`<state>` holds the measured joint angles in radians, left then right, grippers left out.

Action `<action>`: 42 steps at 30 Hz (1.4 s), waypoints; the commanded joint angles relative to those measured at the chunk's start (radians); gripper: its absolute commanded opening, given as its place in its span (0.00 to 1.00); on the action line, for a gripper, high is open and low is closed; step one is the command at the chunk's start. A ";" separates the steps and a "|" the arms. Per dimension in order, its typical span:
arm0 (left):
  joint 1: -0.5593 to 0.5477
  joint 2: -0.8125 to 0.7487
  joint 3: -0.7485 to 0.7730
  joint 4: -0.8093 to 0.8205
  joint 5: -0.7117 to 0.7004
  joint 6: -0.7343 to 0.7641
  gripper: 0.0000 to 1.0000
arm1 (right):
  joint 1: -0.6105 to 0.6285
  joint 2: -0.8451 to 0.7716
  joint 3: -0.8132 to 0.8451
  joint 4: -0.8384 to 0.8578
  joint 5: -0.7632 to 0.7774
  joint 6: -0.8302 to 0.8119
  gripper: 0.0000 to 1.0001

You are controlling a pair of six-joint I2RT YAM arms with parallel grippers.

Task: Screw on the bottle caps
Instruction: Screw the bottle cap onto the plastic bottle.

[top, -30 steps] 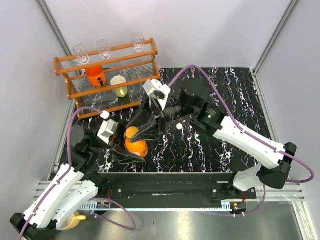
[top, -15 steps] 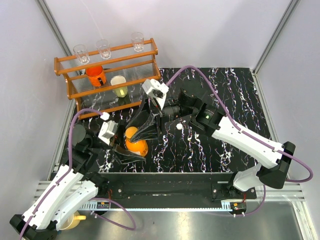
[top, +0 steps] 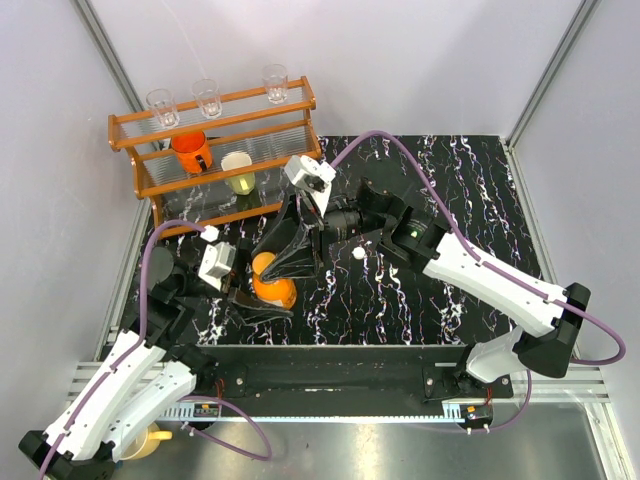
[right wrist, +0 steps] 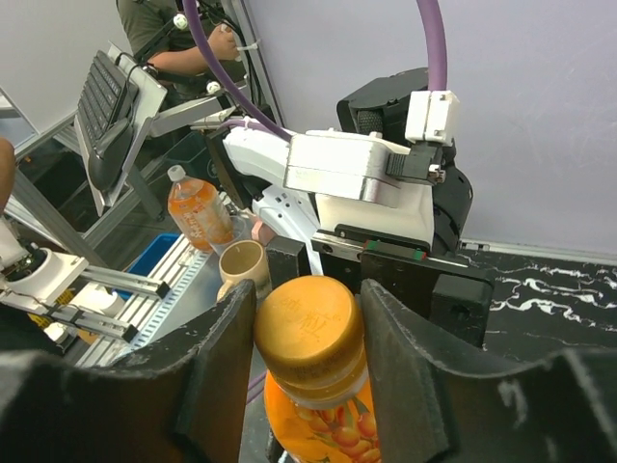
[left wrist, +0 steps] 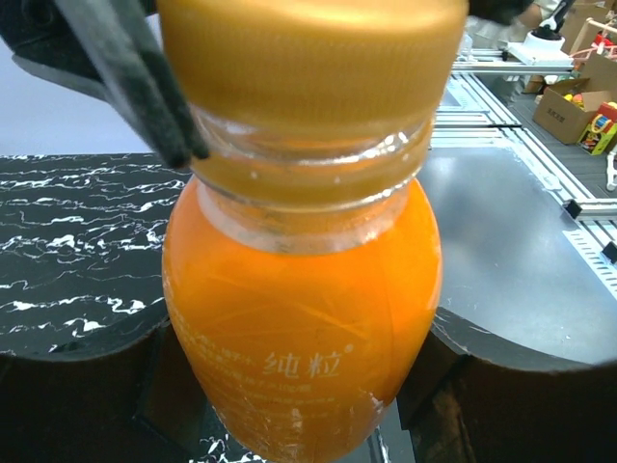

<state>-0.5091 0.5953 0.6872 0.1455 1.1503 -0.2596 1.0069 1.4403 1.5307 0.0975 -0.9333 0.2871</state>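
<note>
Near the counter's front edge, left of centre, we hold up the orange bottle. Our left hand is clamped round its belly. The orange cap sits on the neck, with our right hand pinched on it from the side. We judge this cap is being tightened, though we cannot tell how far. A white cap lies loose mid-counter, not yet fitted, and we cannot see its bottle.

left arm white shell, black joints | right arm same, 1 green light | purple cable each | black fingers
</note>
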 commanded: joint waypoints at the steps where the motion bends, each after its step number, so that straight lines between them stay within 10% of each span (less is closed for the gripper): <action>1: 0.012 0.009 0.029 -0.004 -0.058 0.019 0.17 | 0.007 -0.030 -0.017 0.019 0.019 0.037 0.59; 5: 0.014 0.008 0.029 0.019 -0.049 -0.010 0.17 | 0.007 -0.052 -0.038 -0.037 0.100 -0.034 0.80; 12: 0.014 0.004 0.018 0.051 -0.046 -0.041 0.17 | 0.007 -0.075 -0.006 -0.090 0.175 -0.143 0.87; 42: 0.021 0.008 0.020 0.078 -0.044 -0.081 0.17 | 0.009 -0.083 -0.026 -0.015 0.093 -0.259 0.81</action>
<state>-0.4953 0.6041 0.6876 0.1600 1.1202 -0.3378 1.0107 1.3476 1.4822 0.0257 -0.8108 0.0021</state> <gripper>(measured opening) 0.657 0.826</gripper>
